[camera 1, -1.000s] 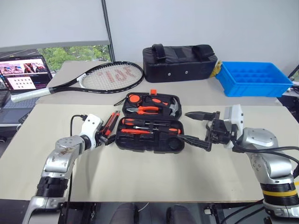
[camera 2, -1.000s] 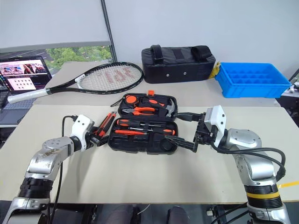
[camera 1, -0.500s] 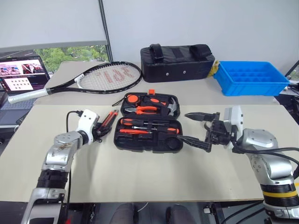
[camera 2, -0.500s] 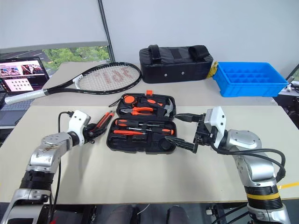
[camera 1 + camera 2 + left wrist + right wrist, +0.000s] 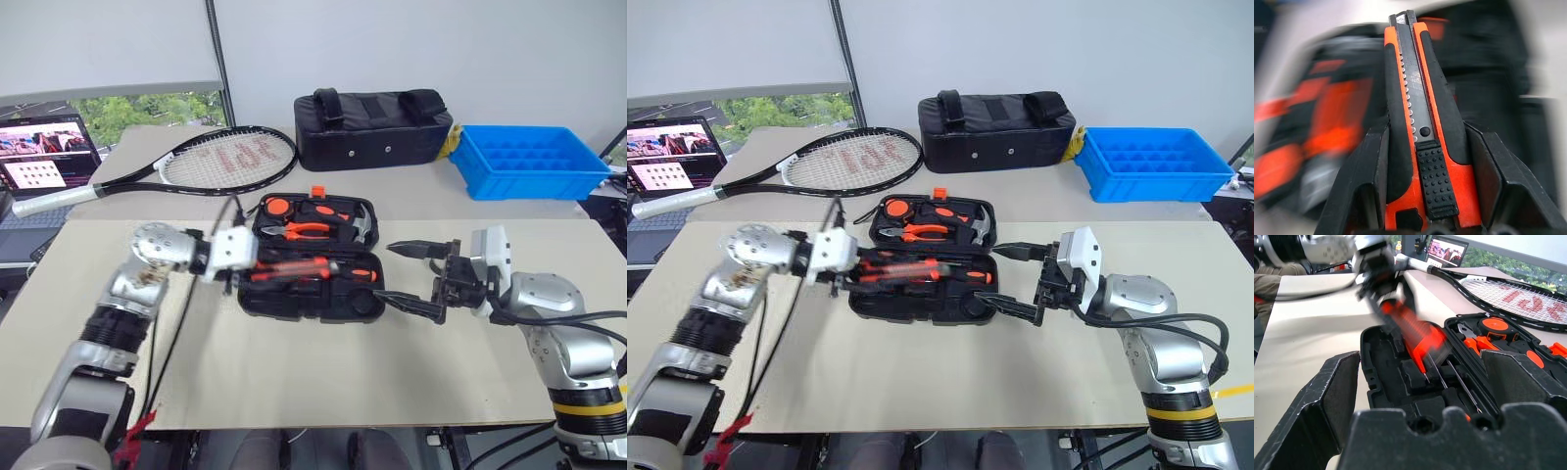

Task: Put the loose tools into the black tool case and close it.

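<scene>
Tennis racket point(image 5: 211, 157) flat on far counter point(image 5: 411, 201), handle twd laptop point(image 5: 44, 157), screen lit. Black fabric bag point(image 5: 372, 127) w/ handles behind, upright. Blue tray point(image 5: 529, 162) just beside bag. Window w/ greenery behind laptop.

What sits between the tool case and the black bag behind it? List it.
Nothing: in the left eye view the strip of table between the black tool case and the fabric bag is bare; the tennis racket lies off to the left of that stretch.

open case point(image 5: 312, 264) mid-bench point(image 5: 294, 362); knife point(image 5: 294, 267) over its front half; racket point(image 5: 196, 162) behind left, bag point(image 5: 372, 129) behind, bin point(image 5: 529, 162) behind right.
</scene>
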`<state>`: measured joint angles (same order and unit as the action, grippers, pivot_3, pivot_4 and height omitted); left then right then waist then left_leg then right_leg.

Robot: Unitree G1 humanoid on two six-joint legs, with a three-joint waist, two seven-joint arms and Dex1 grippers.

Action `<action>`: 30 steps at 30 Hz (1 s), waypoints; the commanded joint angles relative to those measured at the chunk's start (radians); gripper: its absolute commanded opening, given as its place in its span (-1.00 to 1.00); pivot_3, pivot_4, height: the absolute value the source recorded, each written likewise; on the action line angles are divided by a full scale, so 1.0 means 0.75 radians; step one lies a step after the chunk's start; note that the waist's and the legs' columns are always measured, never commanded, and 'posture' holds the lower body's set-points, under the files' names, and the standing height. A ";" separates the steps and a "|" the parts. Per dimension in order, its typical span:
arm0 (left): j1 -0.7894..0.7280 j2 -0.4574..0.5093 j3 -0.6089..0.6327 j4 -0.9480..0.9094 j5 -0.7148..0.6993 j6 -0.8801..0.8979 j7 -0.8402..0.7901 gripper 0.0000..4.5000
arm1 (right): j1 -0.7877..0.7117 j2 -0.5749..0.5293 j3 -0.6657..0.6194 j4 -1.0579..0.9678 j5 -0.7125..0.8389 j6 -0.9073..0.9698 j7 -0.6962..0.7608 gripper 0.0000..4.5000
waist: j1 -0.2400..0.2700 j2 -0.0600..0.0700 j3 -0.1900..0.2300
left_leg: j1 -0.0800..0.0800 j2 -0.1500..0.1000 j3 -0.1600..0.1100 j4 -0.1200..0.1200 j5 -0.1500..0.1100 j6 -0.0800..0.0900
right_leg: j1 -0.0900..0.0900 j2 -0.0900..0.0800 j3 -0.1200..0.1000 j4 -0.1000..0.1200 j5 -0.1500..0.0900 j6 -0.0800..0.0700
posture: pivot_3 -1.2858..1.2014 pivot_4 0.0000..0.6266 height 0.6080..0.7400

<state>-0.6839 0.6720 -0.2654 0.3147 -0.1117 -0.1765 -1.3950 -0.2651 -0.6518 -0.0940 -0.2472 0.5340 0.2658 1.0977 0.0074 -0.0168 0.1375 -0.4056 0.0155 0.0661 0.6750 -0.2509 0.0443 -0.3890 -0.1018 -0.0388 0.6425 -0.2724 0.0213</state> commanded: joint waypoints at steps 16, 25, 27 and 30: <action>-0.118 -0.048 -0.061 0.076 0.073 0.069 -0.092 0.54 | 0.036 -0.008 -0.062 -0.097 0.022 -0.028 -0.063 1.00 | 0.005 0.000 0.000 | 0.000 0.000 -0.001 0.002 0.000 0.000 | 0.000 0.000 0.000 0.001 0.000 0.001 | 0.03 -0.52 0.83; -0.163 -0.107 0.112 0.007 -0.127 0.226 -0.021 0.98 | 0.036 -0.018 -0.067 -0.089 0.025 -0.026 -0.052 1.00 | 0.003 0.000 0.000 | 0.000 0.000 -0.001 0.002 0.000 0.000 | 0.000 0.000 0.000 0.001 0.000 0.000 | 0.03 -0.52 0.83; -0.158 -0.135 0.128 -0.013 -0.166 0.268 -0.015 0.87 | 0.032 -0.016 -0.062 -0.083 0.021 -0.030 -0.051 1.00 | 0.004 0.000 0.000 | 0.000 0.000 -0.001 0.002 0.000 0.000 | 0.001 0.000 0.000 0.001 0.000 0.000 | 0.03 -0.52 0.83; -0.109 -0.164 0.092 -0.042 -0.145 0.258 -0.018 0.51 | 0.023 -0.011 -0.055 -0.077 0.018 -0.031 -0.052 1.00 | 0.005 0.000 0.000 | 0.000 0.000 -0.001 0.002 0.000 0.000 | 0.001 0.000 0.000 0.001 0.000 0.001 | 0.03 -0.52 0.83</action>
<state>-0.7815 0.5570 -0.1847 0.3163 -0.2121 0.0231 -1.4118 -0.2305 -0.6539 -0.1128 -0.2869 0.5336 0.2658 1.0599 0.0111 -0.0169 0.1376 -0.4055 0.0152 0.0654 0.6768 -0.2509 0.0444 -0.3882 -0.1016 -0.0384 0.6432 -0.2725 0.0217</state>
